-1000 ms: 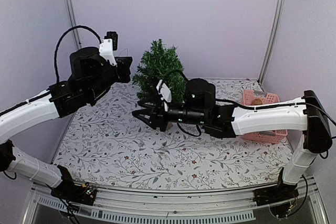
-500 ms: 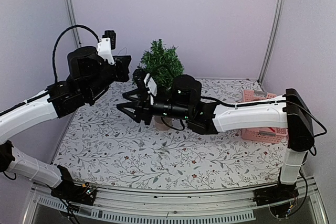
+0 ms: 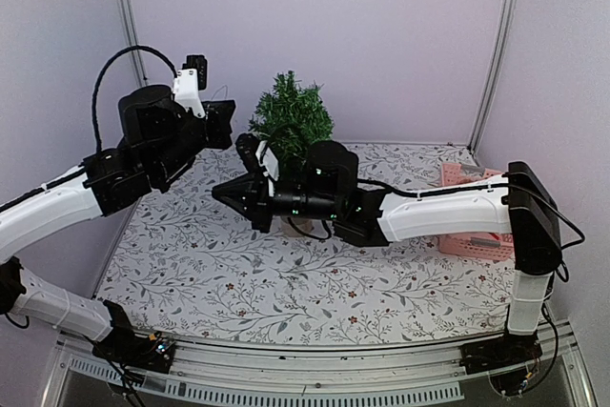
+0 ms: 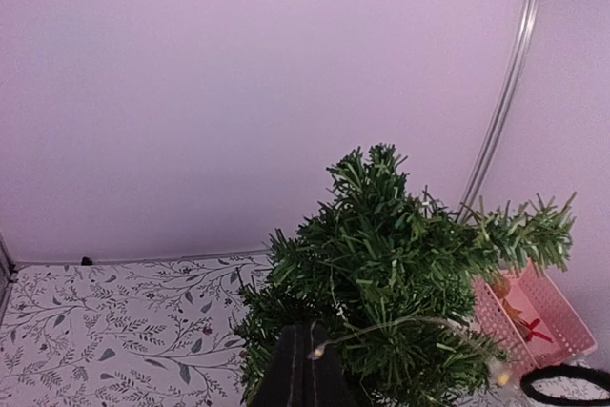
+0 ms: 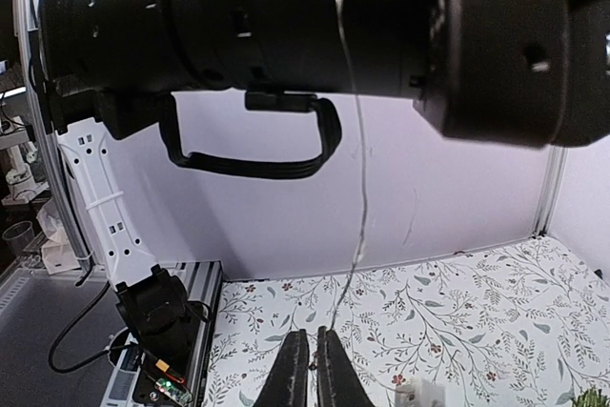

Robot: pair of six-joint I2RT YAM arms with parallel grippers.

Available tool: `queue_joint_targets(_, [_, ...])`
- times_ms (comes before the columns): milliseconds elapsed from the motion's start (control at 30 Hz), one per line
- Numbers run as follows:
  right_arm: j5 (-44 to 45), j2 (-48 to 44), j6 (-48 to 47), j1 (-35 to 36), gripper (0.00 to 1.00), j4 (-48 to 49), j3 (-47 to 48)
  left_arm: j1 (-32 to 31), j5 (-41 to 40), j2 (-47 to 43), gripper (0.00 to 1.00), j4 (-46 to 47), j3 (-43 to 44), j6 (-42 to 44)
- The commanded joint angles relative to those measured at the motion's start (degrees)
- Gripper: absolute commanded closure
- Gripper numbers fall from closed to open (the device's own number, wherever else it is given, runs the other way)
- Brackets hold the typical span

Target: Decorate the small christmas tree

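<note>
One small christmas tree, upright at the back middle of the table, with no ornaments visible on it. Across its near branches, a thin light wire with a tiny bulb, leading out from the left gripper, which is clenched and seemingly pinching that wire just beside the foliage. Looks like the stringing of lights, early on. Calls next for drawing the wire round the branches without tipping the tree, and for enough slack to avoid snagging. Left arm raised high, elbow bent, wrist levelled at the tree's upper left side. Right arm stretched low across the front of the trunk, right gripper pointing leftward beneath the left arm, fingers pressed almost together. Wire hanging down toward them, but cannot tell whether caught between. Well apart to the right, a pink basket.
</note>
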Motion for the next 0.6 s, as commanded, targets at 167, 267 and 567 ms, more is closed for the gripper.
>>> queue_joint_targets(167, [-2.03,0.08,0.97,0.32,0.98,1.44,-0.60,-0.64,-1.90,-2.69,1.00,1.42,-2.07,0.24])
queue_joint_targets(267, [-2.03,-0.05,0.99,0.31,0.96,1.51,-1.21,-0.64,-1.91,-2.79,1.00,1.49,-2.08,0.31])
queue_joint_targets(567, [-1.33,-3.74,0.70,0.87,1.00,0.09,-2.13,-0.19,-2.16,-3.09,1.00,0.72,-3.03,0.45])
